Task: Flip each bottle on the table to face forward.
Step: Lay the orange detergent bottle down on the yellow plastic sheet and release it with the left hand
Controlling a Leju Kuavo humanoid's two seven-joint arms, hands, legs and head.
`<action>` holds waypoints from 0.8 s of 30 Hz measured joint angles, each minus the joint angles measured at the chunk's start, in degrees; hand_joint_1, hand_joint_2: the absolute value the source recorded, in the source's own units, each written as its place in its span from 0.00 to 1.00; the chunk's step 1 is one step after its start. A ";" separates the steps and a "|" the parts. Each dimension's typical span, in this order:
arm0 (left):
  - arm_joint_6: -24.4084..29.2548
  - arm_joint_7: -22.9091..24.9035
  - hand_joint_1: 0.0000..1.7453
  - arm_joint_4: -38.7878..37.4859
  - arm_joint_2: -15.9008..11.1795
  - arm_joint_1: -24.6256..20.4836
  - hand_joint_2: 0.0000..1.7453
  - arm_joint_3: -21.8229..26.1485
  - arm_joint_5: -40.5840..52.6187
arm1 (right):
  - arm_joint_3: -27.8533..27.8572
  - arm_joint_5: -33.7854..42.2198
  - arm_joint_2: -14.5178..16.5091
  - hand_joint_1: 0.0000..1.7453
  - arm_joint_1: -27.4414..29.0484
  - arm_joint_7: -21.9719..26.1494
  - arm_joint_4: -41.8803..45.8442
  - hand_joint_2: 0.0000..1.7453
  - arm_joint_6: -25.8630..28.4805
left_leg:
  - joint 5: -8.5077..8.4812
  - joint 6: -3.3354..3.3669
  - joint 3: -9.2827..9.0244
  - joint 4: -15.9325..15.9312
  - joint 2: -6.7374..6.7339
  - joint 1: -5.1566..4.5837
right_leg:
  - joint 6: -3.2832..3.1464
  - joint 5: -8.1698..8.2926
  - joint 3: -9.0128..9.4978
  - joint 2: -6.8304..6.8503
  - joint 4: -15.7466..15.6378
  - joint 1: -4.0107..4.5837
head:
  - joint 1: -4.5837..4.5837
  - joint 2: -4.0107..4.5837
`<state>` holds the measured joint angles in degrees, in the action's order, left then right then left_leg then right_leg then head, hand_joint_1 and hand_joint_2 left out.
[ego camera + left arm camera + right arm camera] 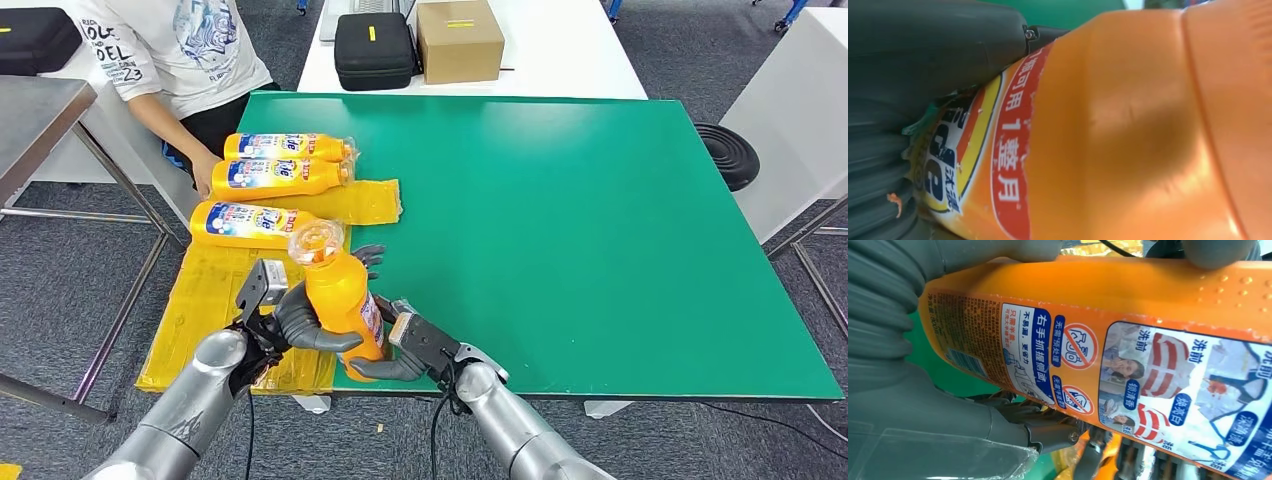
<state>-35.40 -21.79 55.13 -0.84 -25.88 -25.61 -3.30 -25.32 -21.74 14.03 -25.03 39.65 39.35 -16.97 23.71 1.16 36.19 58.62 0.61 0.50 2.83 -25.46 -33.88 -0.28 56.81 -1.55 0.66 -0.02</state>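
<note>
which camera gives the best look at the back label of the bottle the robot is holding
The right wrist view: the held orange bottle's back label, with usage pictures and warning icons, faces that camera up close. The head view shows the whole bottle gripped upright by both hands, its label edge-on. The left wrist view shows part of the front label.

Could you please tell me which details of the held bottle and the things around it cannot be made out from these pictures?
- Held bottle: its base, head view, covered by the right robot hand and left robot hand.
- Its cap: both wrist views, cut off by the edge.
- Small label print: right wrist view, too small.
- Person: head view, cut off at the top edge.
</note>
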 joint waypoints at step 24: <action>0.92 5.90 0.00 0.94 -1.40 3.25 1.00 0.54 -27.42 | -2.26 0.30 -0.10 1.00 -3.31 -0.34 -3.67 1.00 1.96 | 0.00 0.00 0.01 0.00 -0.02 0.00 | 0.00 0.00 -0.05 -0.02 0.00 0.00 | 0.01 0.00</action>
<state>-34.48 -15.89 56.07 -2.25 -22.63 -25.06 -30.73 -27.58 -21.45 13.92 -28.34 39.31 35.68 -15.01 23.71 1.16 36.21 58.62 0.59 0.50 2.83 -25.46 -33.92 -0.30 56.81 -1.56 0.67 -0.02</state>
